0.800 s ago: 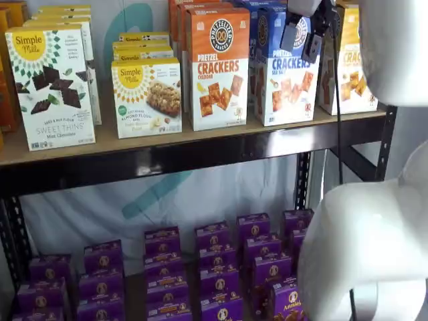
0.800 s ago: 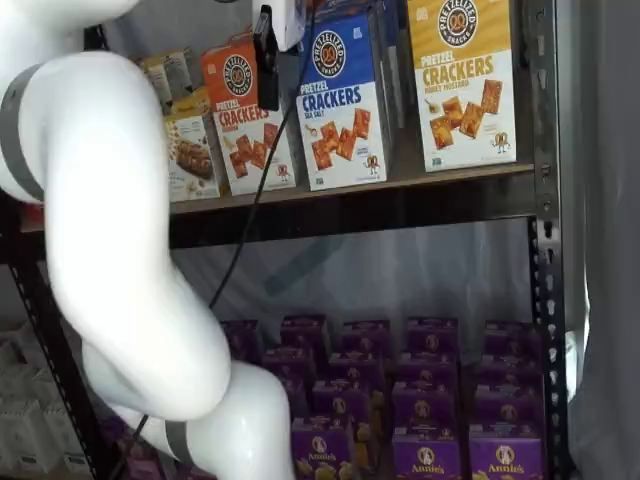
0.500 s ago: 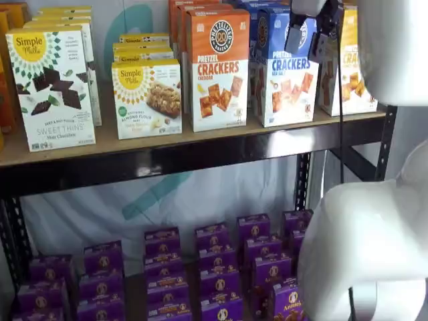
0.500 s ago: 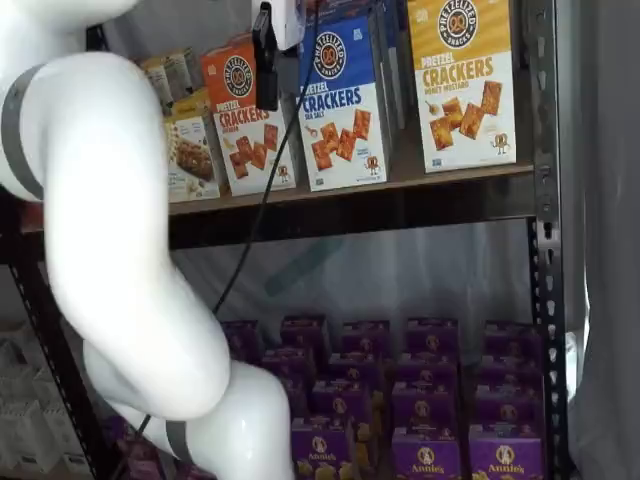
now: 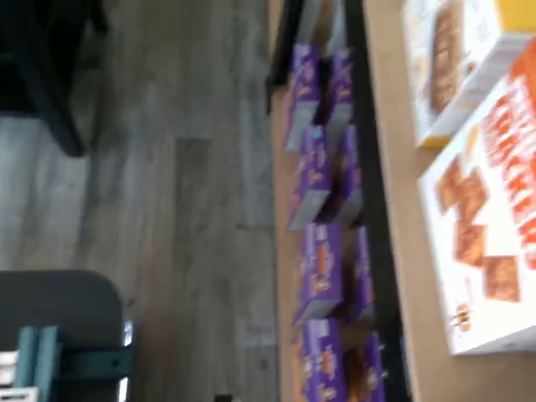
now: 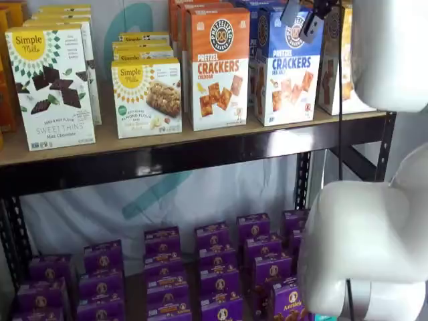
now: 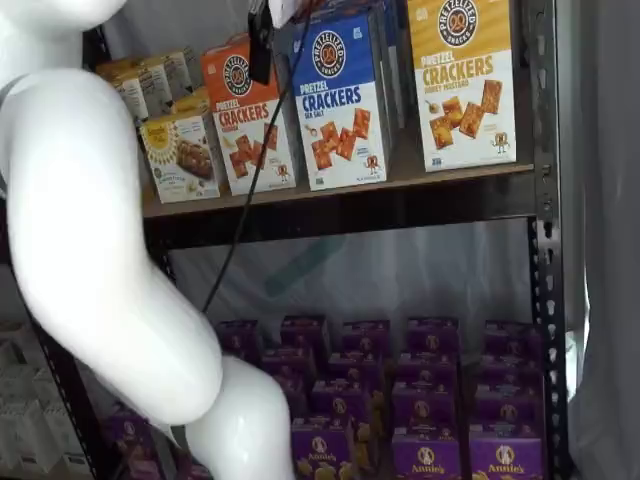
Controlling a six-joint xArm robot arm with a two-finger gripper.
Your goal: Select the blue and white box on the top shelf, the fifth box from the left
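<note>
**Gripper high in front of the blue cracker box, no grasp yet**

The top shelf [image 6: 200, 150] carries its boxes upright, faces outward, so each label can be read and each front box can be pulled forward. On it, in both shelf views, the blue and white box [image 6: 287, 67] stands between an orange-topped cracker box [image 6: 217, 67] at its 9 o'clock and a yellow-topped cracker box [image 7: 463, 80] at its 3 o'clock, apart from both. More boxes stand behind these fronts; how many is hidden.

At 9 o'clock of the orange box sit Simple Mills boxes: one granola-bar front [image 6: 147, 97] with three like it showing behind, and one tall mint-chocolate front [image 6: 52, 87].

Below, small purple boxes [image 6: 214, 267] lie in several rows; the arm covers some, so no full count is possible.

The gripper [image 6: 302, 17] hangs at 12 o'clock of the blue box, before its top edge. In one shelf view two black fingers [image 6: 312, 25] show with a gap between them, holding nothing. I judge the approach unfinished: the fingers need to come around the box.
</note>
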